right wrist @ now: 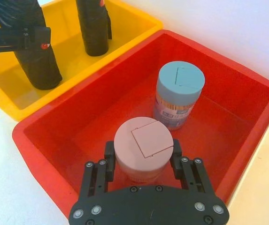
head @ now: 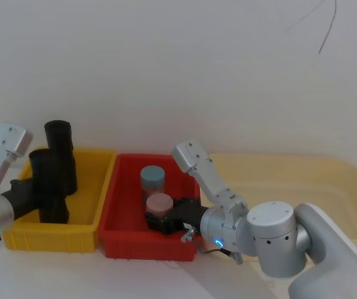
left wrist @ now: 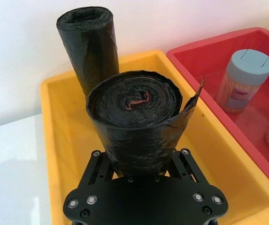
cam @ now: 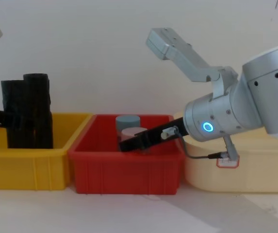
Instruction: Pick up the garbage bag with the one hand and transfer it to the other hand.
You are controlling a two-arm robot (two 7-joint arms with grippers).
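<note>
While the left hand clamps the garbage bag from both sides, the roll stands upright in the yellow bin, close beside the slimmer roll and apparently not yet lifted. Over in the red bin, the right hand is closing around a pink jar. The crinkly plastic could slip through the grip on the lift, or brush the slimmer roll and tip it. The right hand cannot receive anything while it is closing around the jar.

Pink jar, blue jar in red bin
</note>
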